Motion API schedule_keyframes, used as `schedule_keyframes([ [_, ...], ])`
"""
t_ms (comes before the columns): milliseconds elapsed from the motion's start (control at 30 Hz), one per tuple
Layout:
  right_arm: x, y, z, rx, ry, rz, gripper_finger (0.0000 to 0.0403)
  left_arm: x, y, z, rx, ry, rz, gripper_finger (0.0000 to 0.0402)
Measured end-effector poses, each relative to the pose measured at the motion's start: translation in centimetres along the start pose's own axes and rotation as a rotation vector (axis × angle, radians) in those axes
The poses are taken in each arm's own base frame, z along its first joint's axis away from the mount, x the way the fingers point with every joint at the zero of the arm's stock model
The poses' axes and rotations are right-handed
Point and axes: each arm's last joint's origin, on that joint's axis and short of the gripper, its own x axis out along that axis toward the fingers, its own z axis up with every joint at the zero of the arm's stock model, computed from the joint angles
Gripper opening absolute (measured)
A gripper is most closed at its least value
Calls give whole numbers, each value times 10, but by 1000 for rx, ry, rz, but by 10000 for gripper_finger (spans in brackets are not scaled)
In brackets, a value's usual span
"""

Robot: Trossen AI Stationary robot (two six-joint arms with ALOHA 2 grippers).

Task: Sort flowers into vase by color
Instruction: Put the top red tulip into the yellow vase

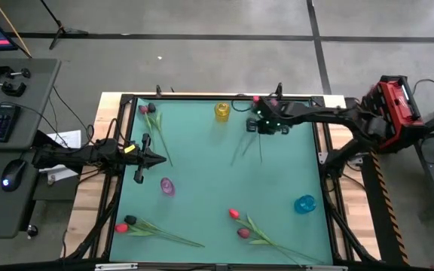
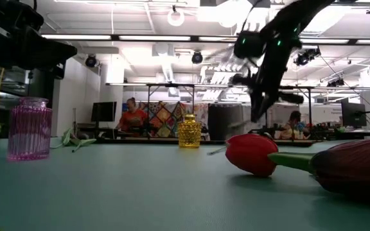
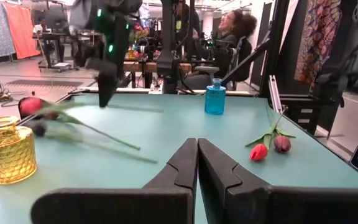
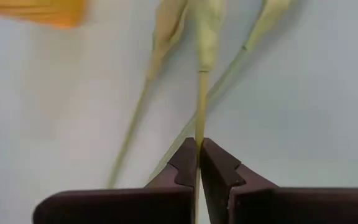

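Three small vases stand on the green desk (image 1: 202, 165), and none shows a flower in it. The yellow vase (image 1: 222, 111) sits near the top edge of the high view, the pink vase (image 1: 167, 186) left of centre, and the blue vase (image 1: 304, 204) toward the lower right.

The right arm reaches in from the right edge of the high view along the top of the desk. Its right end effector (image 1: 266, 124) hangs just right of the yellow vase. In the right wrist view its fingers are clenched on a thin green stem (image 4: 200, 102), which runs straight away from the fingertips, with two more stems fanned out beside it. In the high view these flowers, only one of them held, stretch from the end effector down toward the middle of the frame, stems running roughly top to bottom.

The left arm lies along the left edge of the desk at mid height. The left end effector (image 1: 157, 159) points toward the right of the frame, its fingers pressed together on nothing.

Two tulips lie at the upper left of the desk, heads toward the top, stems slanting down and right. At the lower left a red and dark pair (image 1: 129, 223) lies with stems running to the right. Low in the centre, a red and a dark purple tulip lie with stems slanting to the lower right.
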Motion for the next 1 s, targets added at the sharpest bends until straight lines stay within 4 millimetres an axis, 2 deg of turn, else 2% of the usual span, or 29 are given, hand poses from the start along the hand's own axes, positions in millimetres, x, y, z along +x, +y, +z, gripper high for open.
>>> schedule_keyframes([
  [200, -55, -6, -6, -321, -25, 178, 0, 0, 0, 0, 0, -1, 0, 0],
  [400, -112, -14, -33, -638, -74, 397, 0, 0, 0, 0, 0, 0, 0, 0],
  [500, -141, -22, -49, -695, -138, 487, 0, 0, 0, 0, 0, 0, 0, 0],
  [700, -194, -52, -79, -635, -321, 589, 0, 0, 0, 0, 0, 0, 0, 0],
  [833, -213, -61, -87, -577, -461, 650, 0, 0, 0, 0, 0, 0, 0, 0],
  [900, -218, -55, -88, -596, -531, 679, 0, 0, 0, 0, 0, 0, 0, 0],
  [1000, -205, -34, -88, -663, -648, 742, 0, 0, 0, 0, 0, 0, 0, 0],
])
